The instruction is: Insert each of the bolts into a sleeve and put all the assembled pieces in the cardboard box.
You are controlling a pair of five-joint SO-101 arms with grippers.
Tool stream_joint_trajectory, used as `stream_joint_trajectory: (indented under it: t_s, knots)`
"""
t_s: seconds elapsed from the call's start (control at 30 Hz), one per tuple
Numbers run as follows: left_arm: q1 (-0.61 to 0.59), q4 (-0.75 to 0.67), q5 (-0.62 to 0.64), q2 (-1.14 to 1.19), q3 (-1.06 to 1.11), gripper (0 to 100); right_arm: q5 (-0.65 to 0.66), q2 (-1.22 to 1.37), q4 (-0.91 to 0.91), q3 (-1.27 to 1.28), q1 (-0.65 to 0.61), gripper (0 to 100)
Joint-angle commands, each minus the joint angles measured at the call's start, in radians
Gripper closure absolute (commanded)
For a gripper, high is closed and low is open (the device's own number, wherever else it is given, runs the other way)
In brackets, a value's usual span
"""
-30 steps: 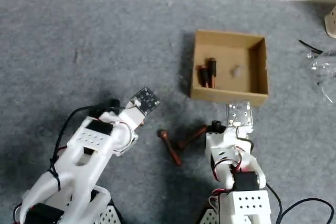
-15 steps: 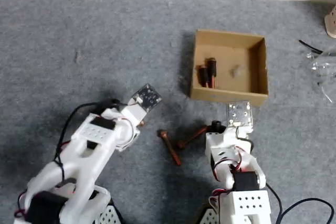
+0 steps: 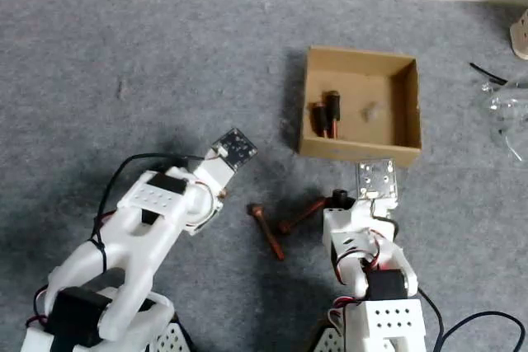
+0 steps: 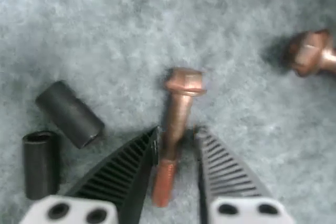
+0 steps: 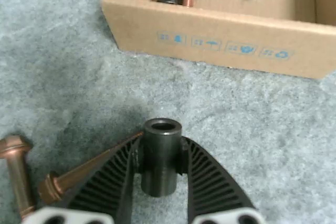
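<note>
My left gripper (image 4: 176, 132) is closing on a copper bolt (image 4: 178, 111), its hex head pointing away from the fingers. Two black sleeves (image 4: 68, 113) (image 4: 39, 163) lie on the carpet beside it, and another bolt's head (image 4: 310, 53) lies farther off. In the high view the left gripper (image 3: 219, 195) hangs left of two loose bolts (image 3: 268, 231) (image 3: 301, 214). My right gripper (image 5: 161, 145) is shut on an upright black sleeve (image 5: 160, 158), just in front of the cardboard box (image 5: 220, 30). Two assembled pieces (image 3: 326, 114) lie in the box (image 3: 359, 152).
Two bolts (image 5: 16, 174) (image 5: 79, 174) lie on the grey carpet close beside the right gripper's fingers. Cables and clear plastic bits (image 3: 503, 96) sit at the far right edge. Open carpet stretches to the left of the box.
The left arm has shifted forward and a little to the right, toward the loose bolts. The right arm and its sleeve have stayed still.
</note>
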Motion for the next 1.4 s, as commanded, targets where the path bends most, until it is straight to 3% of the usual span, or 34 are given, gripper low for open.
stream_joint_trajectory:
  t_s: [0.0, 0.17, 0.27, 0.47, 0.53, 0.83, 1.0, 1.23, 1.37]
  knots:
    - [-0.007, 0.041, -0.005, 0.004, -0.025, 98, 0.012, -0.015, -0.035, -0.008, 0.010, 99.4]
    - [-0.007, 0.078, -0.006, -0.030, -0.027, 99, 0.012, -0.015, -0.035, -0.008, 0.010, 99.4]
    - [-0.013, 0.092, -0.003, -0.180, 0.013, 99, 0.012, -0.015, -0.035, -0.008, 0.010, 99.4]
    - [-0.013, 0.074, 0.011, -0.671, 0.249, 99, 0.012, -0.015, -0.035, -0.008, 0.008, 99.4]
    - [-0.016, 0.046, 0.078, -0.842, 0.331, 99, 0.011, -0.015, -0.041, -0.008, 0.008, 99.4]
    - [-0.079, 0.011, 0.141, -1.514, 0.621, 99, 0.011, -0.016, -0.271, 0.113, 0.007, 99.4]
    - [-0.076, -0.002, 0.144, -1.466, 0.624, 99, 0.011, -0.016, -0.277, 0.120, -0.008, 99.4]
    - [-0.073, -0.063, 0.183, -1.489, 0.628, 99, 0.009, -0.016, -0.277, 0.122, -0.183, 98.9]
    - [-0.073, -0.078, 0.184, -1.491, 0.625, 99, 0.009, -0.016, -0.277, 0.133, -0.203, 98.9]
